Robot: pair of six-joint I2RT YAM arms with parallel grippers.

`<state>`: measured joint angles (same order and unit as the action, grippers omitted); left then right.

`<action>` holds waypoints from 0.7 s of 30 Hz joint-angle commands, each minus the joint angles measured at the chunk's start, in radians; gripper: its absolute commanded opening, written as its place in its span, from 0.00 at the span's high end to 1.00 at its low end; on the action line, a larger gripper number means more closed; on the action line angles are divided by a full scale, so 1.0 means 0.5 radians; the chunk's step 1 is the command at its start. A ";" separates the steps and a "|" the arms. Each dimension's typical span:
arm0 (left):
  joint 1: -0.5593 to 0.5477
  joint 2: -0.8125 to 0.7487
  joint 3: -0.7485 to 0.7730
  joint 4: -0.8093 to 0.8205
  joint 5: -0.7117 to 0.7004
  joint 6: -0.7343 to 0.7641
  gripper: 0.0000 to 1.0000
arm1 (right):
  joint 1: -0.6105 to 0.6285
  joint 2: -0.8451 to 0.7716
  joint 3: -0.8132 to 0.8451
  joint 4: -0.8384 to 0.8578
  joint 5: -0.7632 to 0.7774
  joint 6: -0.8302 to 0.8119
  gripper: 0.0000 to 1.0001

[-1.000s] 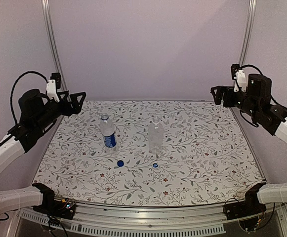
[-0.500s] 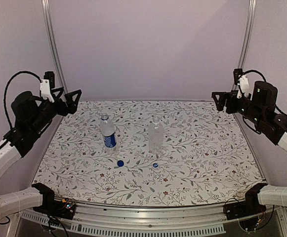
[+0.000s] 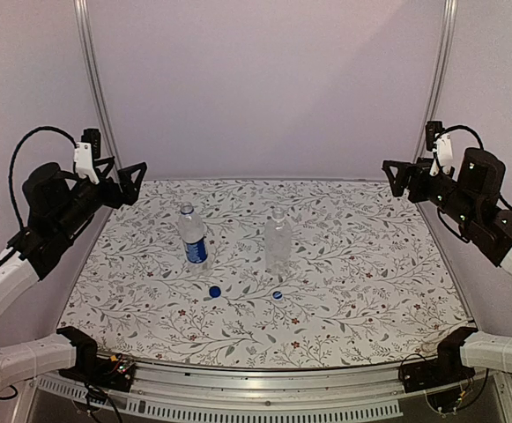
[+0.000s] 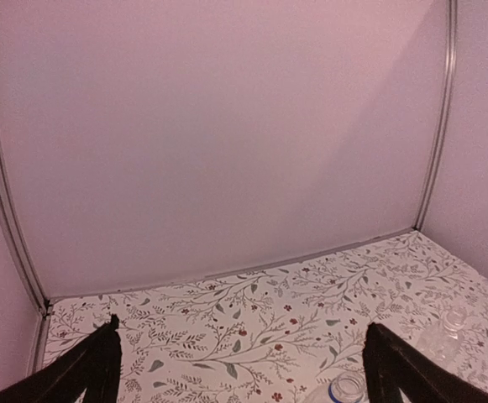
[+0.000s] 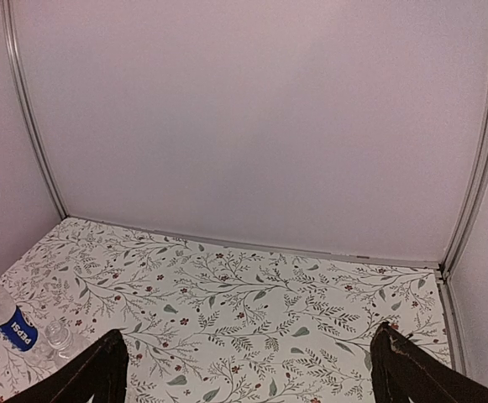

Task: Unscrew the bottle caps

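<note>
Checking the top view, Ana asked: "Where did the bottles stand?"

Ben: "Both were upright near the middle of the worktop [image 3: 370,264]. The labelled bottle [image 3: 193,236] was on the left and the plain bottle [image 3: 278,242] to its right, with a gap between them."

Ana: "And the caps?"

Ben: "Off. The blue cap [image 3: 214,291] lay on the worktop just in front of the labelled bottle. The whitish cap [image 3: 277,295], blue on top, lay just in front of the plain one. Neither touched a bottle. The left wrist view showed the labelled bottle's mouth as an open ring."

Ana: "What about the left end effector [image 3: 132,181]?"

Ben: "It was raised near the far left corner, well apart from bottles and caps. Its fingers [image 4: 92,369] were spread wide with nothing between them."

Ana: "And the right end effector [image 3: 395,172]?"

Ben: "It was raised near the far right corner, fingers [image 5: 101,374] wide apart, gripping nothing. Its camera caught both bottles low at the left edge."
</note>
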<state>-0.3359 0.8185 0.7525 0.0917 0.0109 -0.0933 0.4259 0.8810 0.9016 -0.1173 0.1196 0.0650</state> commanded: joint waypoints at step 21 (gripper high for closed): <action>0.022 0.014 -0.002 0.004 -0.018 0.019 0.00 | 0.004 0.034 -0.012 0.041 -0.036 0.049 0.01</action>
<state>-0.3359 0.8188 0.7525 0.0917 0.0109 -0.0933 0.4259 0.8921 0.9016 -0.1127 0.1154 0.0734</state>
